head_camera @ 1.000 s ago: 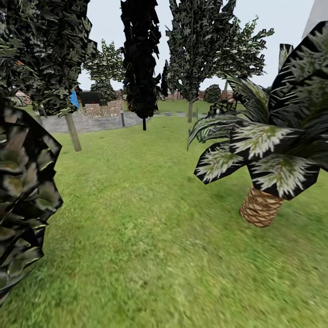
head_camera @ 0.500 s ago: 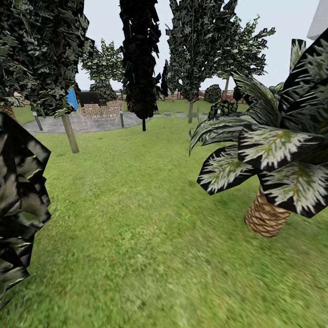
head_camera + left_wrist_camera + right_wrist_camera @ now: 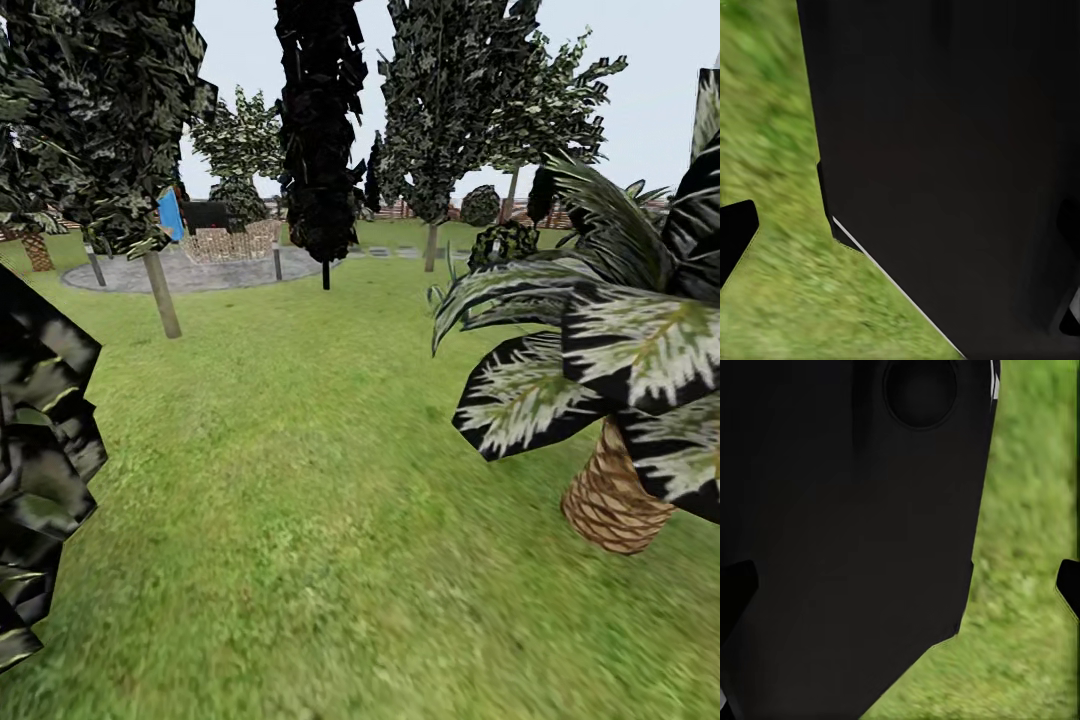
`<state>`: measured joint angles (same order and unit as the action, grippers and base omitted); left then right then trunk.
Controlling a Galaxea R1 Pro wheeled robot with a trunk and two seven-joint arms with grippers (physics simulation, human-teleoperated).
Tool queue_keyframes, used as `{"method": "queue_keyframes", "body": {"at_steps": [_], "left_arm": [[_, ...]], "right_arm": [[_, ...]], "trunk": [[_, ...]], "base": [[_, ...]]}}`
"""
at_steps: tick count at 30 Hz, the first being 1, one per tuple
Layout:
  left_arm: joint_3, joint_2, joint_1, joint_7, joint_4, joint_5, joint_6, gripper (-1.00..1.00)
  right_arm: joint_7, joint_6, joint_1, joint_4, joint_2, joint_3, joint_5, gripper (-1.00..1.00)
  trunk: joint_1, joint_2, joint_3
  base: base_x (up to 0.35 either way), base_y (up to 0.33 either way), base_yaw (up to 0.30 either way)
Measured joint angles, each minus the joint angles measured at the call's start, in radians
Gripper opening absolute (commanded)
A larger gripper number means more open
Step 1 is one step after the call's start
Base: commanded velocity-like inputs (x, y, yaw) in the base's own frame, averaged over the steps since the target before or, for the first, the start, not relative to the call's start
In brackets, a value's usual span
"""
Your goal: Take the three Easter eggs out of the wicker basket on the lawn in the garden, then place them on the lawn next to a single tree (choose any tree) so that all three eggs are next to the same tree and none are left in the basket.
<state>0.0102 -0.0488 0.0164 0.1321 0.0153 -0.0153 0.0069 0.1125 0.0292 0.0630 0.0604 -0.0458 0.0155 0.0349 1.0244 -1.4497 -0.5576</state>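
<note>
Lawn (image 3: 300, 480) of mottled green grass, perhaps blurred, beside palm (image 3: 610, 400)

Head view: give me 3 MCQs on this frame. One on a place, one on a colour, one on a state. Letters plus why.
1. Where does the palm with the woven-looking trunk stand?
A. at the view's right, near the camera
B. far off by the paved patch
C. at the view's left edge

2. What colour is the panel showing beside the leafy tree at the left?
A. red
B. blue
C. yellow

3. How does the slim pale trunk at the left stand?
A. lying flat on the grass
B. snapped in two
C. upright with a slight lean

Answers:
1 A: its tan trunk and big striped fronds take up the near right side.
2 B: a bright blue patch shows against the dark foliage, ahead of the grey paved patch.
3 C: it rises from the lawn into the crown, tilted a little.
</note>
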Motion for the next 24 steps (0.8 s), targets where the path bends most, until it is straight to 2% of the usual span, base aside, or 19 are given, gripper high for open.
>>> {"method": "queue_keyframes", "body": {"at_steps": [13,24], "left_arm": [[0.000,0.000,0.000,0.000,0.000,0.000,0.000,1.00],[0.000,0.000,0.000,0.000,0.000,0.000,0.000,1.00]], "right_arm": [[0.000,0.000,0.000,0.000,0.000,0.000,0.000,1.00],[0.000,0.000,0.000,0.001,0.000,0.000,0.000,1.00]], "trunk": [[0.000,0.000,0.000],[0.000,0.000,-0.001]], "base": [[0.337,0.000,0.005],[0.337,0.000,0.144]]}}
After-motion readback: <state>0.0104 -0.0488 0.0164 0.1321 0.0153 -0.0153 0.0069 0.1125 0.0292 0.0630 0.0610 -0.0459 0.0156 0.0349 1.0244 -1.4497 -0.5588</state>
